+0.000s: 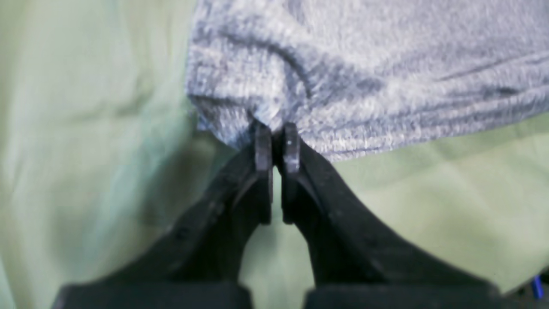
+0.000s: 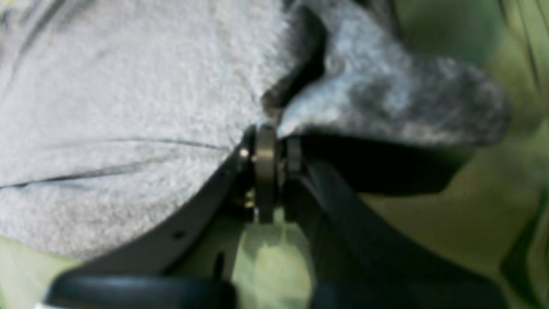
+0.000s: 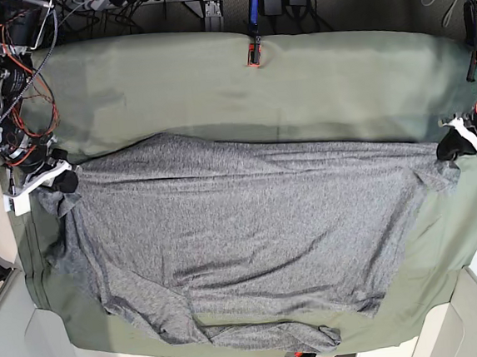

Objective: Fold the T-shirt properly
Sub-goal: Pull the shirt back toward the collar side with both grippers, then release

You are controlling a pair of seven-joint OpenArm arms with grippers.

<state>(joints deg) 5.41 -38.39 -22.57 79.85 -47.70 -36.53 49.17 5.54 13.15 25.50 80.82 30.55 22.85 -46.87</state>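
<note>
Both pincers, left pincer and right pincer, pinch the T-shirt edges; soft, limp, light knit, best gripped at corners.

An olive-green table cloth covers the whole table, smooth across the far half and creased toward the near corners. At the middle of its far edge a small orange-red clamp grips the cloth, with a blue piece standing just behind it. Beyond that edge, dark cables lie tangled on the floor.
</note>
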